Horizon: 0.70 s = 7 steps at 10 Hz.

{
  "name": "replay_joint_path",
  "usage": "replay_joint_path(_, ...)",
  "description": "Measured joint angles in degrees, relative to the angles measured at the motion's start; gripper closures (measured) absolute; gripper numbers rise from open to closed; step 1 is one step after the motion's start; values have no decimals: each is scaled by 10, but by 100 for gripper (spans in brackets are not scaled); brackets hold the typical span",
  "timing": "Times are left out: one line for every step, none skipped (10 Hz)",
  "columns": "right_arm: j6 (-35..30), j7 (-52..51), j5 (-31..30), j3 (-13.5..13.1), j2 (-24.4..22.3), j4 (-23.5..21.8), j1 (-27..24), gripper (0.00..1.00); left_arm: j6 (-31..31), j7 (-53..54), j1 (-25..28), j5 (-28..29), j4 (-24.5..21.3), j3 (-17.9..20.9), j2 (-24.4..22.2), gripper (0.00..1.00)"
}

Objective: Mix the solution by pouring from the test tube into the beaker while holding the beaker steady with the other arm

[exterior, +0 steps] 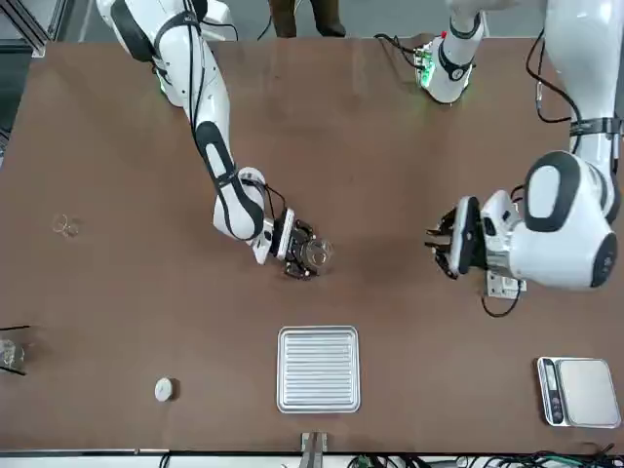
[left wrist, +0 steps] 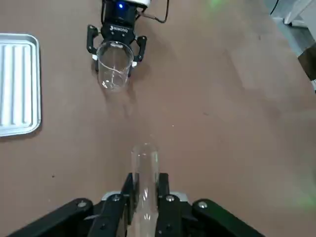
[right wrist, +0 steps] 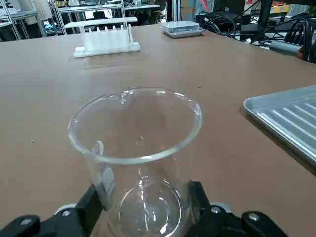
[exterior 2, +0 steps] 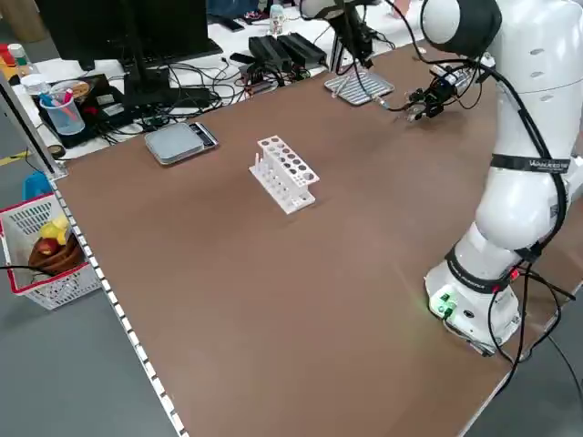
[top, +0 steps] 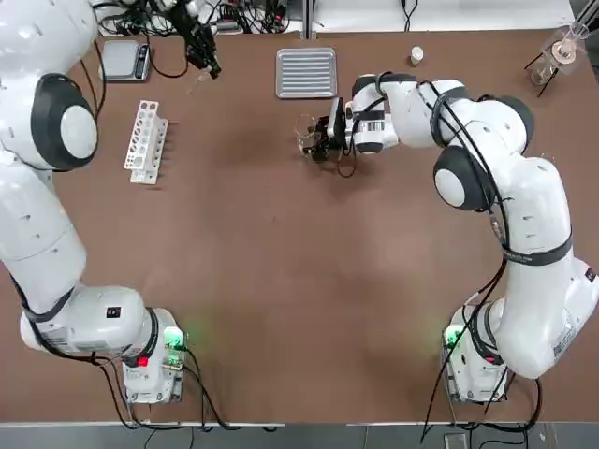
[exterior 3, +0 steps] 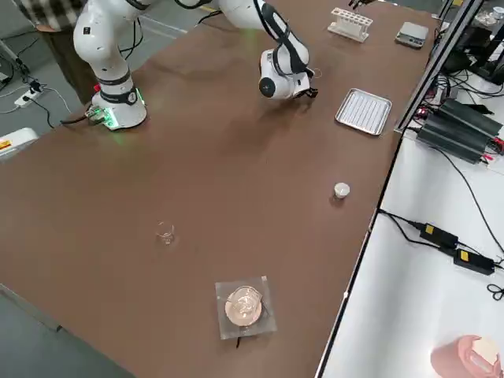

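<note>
The beaker (top: 306,134), a small clear glass cylinder, stands upright on the brown table just in front of the metal tray. My right gripper (top: 321,138) is shut on the beaker from the side; in the right wrist view its fingers (right wrist: 94,201) clasp the lower wall of the beaker (right wrist: 136,148). My left gripper (top: 206,61) hangs over the left half of the table, shut on a clear test tube (left wrist: 144,173) that sticks out between its fingers. From the left wrist, the beaker (left wrist: 115,66) is some way ahead of the tube's mouth, apart from it.
A white test tube rack (top: 147,140) lies at the left. A ribbed metal tray (top: 306,72) sits behind the beaker, a scale (top: 124,59) at the far left corner. A white cap (top: 416,54), a flask on a stand (top: 562,51) and a tiny glass vessel (exterior: 65,226) are at the far right.
</note>
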Motion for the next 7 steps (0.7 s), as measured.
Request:
replay_joint_path(1, 0, 0, 0, 0, 0, 0, 23, 18, -19, -22, 3, -3, 0, 0, 78)
replay_joint_path(1, 0, 0, 0, 0, 0, 0, 23, 36, -46, -44, 4, -6, 0, 0, 78)
replay_joint_path(2, 0, 0, 0, 0, 1, 0, 23, 55, -76, -66, 5, -10, 1, 0, 78)
replay_joint_path(3, 1, 0, 0, 0, 1, 0, 23, 75, -101, -86, 5, -15, 1, 0, 78)
replay_joint_path(5, 1, 0, -1, 0, 1, 0, 23, 95, -125, -104, 5, -22, 3, 1, 78)
replay_joint_path(5, 2, 1, -1, 0, 2, 0, 23, 110, -151, -120, 6, -27, 6, 3, 78)
replay_joint_path(6, 2, 2, -1, 0, 2, 0, 23, 123, -172, -138, 17, -28, 14, 6, 78)
